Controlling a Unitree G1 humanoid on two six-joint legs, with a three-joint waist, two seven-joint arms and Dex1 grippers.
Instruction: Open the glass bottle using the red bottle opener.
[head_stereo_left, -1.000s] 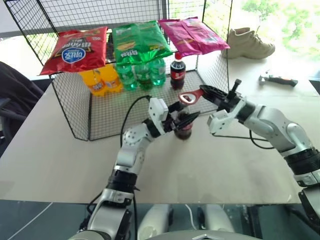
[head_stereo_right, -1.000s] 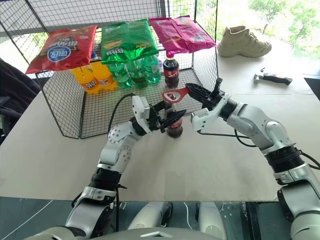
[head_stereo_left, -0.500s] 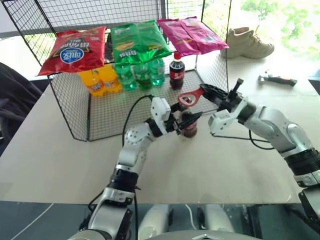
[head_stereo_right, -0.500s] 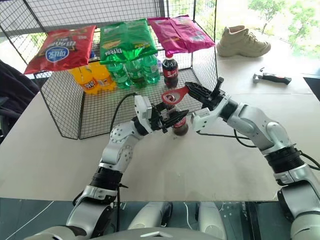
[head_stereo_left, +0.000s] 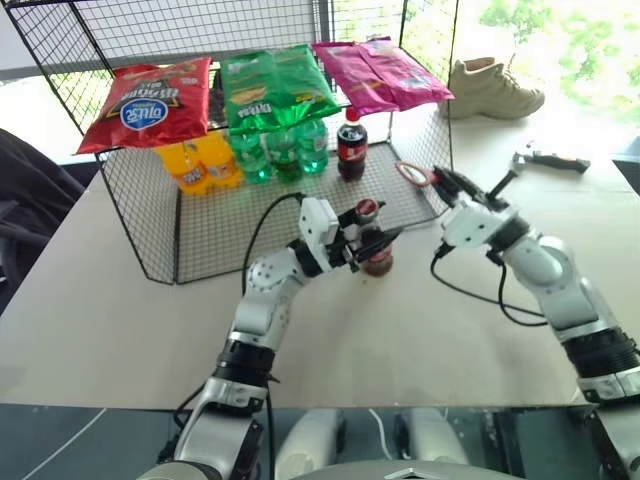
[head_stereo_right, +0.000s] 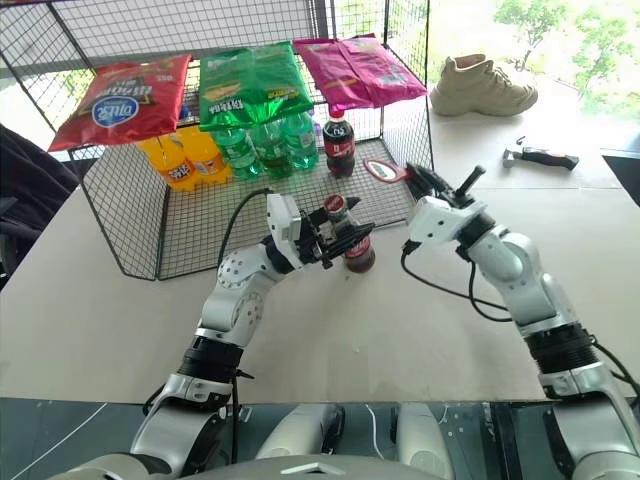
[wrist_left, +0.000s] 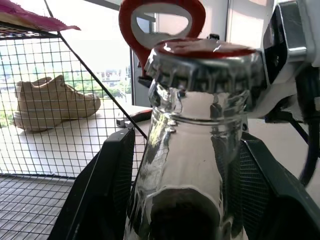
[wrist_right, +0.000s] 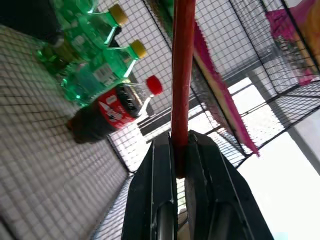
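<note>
- Left eye view: a pale bench (head_stereo_left: 120, 320) carries a wire rack (head_stereo_left: 190, 225), bright daylight behind.
- Chip bags (head_stereo_left: 275, 85) lie on the rack top; soda bottles (head_stereo_left: 275, 150) stand under them.
- A shoe (head_stereo_left: 495, 85) sits right of the rack.
- The left gripper (head_stereo_left: 368, 240) clasps the glass bottle (head_stereo_left: 372, 245) just before the rack, cap on.
- The right gripper (head_stereo_left: 440, 182), pressed together, pinches the red bottle opener (head_stereo_left: 412, 175) right of the bottle, apart.

Bottle gripped, opener off to the side

We see our left gripper (head_stereo_right: 338, 238) clamped around the glass bottle (head_stereo_right: 351, 243), cap on; our right gripper (head_stereo_right: 415, 182) pinches the red bottle opener (head_stereo_right: 383, 171) just right of the bottle, apart from it.
</note>
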